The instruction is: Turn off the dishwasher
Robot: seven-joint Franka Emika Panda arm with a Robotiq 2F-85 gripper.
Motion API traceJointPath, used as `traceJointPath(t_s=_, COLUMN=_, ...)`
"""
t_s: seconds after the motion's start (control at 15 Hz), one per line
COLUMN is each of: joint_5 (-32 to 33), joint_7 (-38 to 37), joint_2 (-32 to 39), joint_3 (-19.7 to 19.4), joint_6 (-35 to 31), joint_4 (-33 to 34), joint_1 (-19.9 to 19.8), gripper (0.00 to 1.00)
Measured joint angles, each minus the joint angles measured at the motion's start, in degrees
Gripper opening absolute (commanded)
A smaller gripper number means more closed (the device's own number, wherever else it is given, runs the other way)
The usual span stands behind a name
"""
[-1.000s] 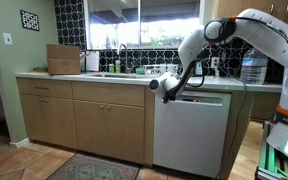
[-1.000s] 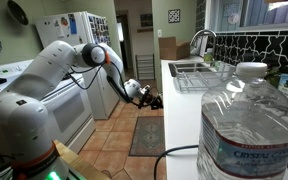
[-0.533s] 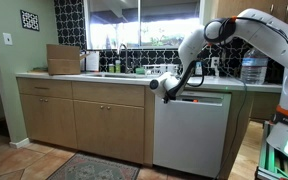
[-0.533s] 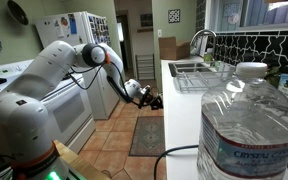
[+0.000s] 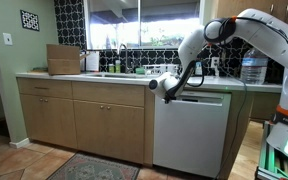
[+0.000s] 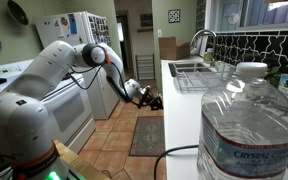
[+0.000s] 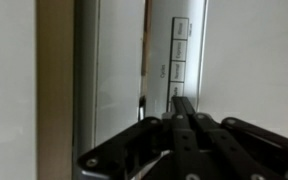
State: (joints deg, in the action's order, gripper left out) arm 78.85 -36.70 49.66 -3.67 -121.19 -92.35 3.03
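The dishwasher [image 5: 191, 132] is a tall white flat panel under the counter, with a light control strip [image 5: 202, 97] along its top. My gripper [image 5: 168, 92] is at the strip's far, left end, level with it. In an exterior view the gripper [image 6: 152, 101] reaches to the counter's front edge. In the wrist view the gripper [image 7: 182, 103] is shut, its joined fingertips pointing at a row of pale buttons [image 7: 179, 62] on the panel; the tips touch or nearly touch the lowest one.
Tan wooden cabinet doors [image 5: 84, 118] stand beside the dishwasher. A sink faucet [image 5: 122, 55] and cardboard box [image 5: 64, 59] sit on the counter. A large water bottle [image 6: 246, 135] fills the foreground. A white stove [image 6: 59, 108] and fridge [image 6: 79, 40] face the counter. A rug [image 6: 147, 135] lies on the tile floor.
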Motion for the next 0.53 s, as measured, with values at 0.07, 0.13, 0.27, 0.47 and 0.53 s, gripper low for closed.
traceJointPath(t_s=0.07, joint_5=-0.71, joint_7=0.28, joint_2=0.0, joint_3=0.11, joint_6=0.3, joint_4=0.02, joint_1=0.0, gripper=0.0)
traceJointPath(t_s=0.13, joint_5=-1.19, joint_7=0.47, joint_2=0.0, joint_3=0.19, joint_6=0.51, joint_4=0.05, joint_1=0.01, gripper=0.0)
traceJointPath(t_s=0.27, joint_5=-1.82, joint_7=0.54, joint_2=0.04, joint_3=0.23, joint_6=0.85, joint_4=0.2, joint_1=0.02, gripper=0.0)
traceJointPath(t_s=0.47, joint_5=-1.88, joint_7=0.54, joint_2=0.24, joint_3=0.2, joint_6=0.99, joint_4=0.67, joint_1=0.02, gripper=0.0)
traceJointPath(t_s=0.53, joint_5=-1.88, joint_7=0.53, joint_2=0.37, joint_3=0.18, joint_6=1.0, joint_4=0.93, joint_1=0.02, gripper=0.0)
